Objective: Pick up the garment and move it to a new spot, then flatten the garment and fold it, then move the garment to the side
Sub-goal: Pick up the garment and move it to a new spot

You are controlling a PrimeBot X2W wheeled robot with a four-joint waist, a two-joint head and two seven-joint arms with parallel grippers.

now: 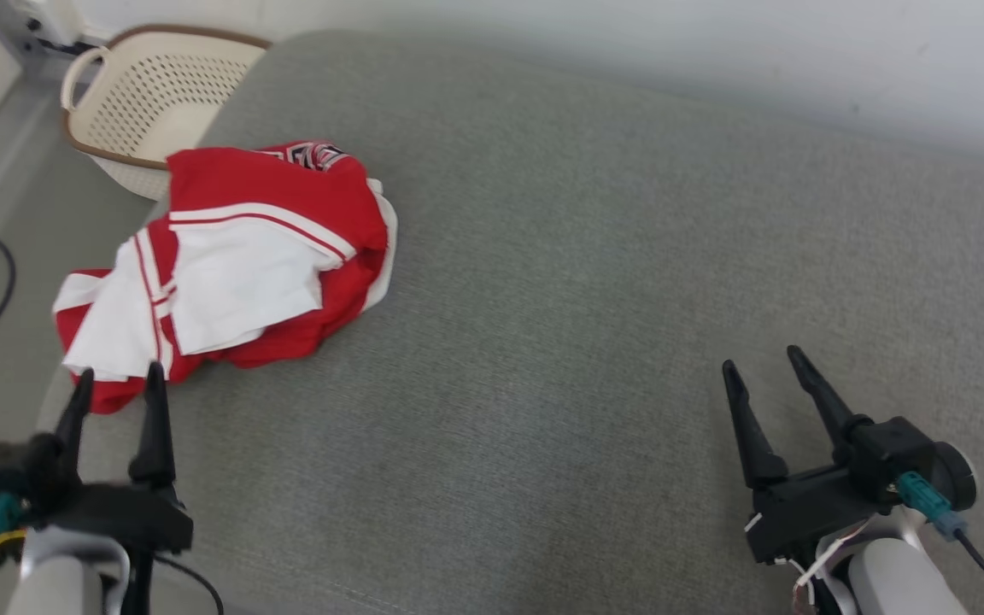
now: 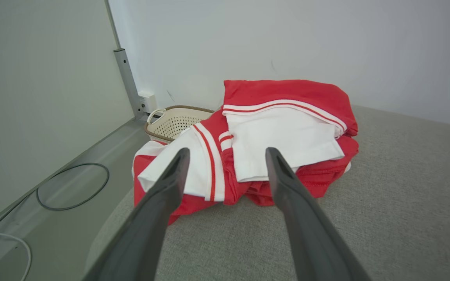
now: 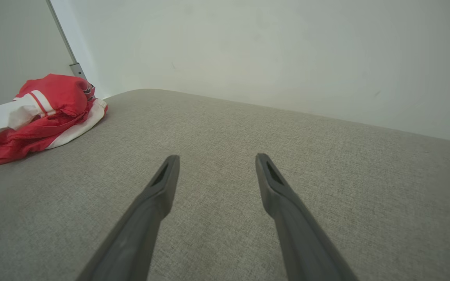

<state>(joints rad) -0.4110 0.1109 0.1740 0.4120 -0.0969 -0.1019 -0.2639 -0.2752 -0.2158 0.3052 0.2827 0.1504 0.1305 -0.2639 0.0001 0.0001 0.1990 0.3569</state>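
Wide grey upholstered cushion (image 1: 586,299). Crumpled near its left edge, red-and-white jersey (image 1: 236,265). Just beyond, cream perforated laundry basket (image 1: 150,94). Close before jersey, left gripper (image 1: 119,374), spread wide, empty. Well apart, right gripper (image 1: 758,357), likewise wide, empty.

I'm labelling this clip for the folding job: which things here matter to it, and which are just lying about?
For the job:
- red and white garment, crumpled on the grey cushion
- left gripper and right gripper, both open

Lying about:
- cream basket beyond the cushion
- dark cable on the floor
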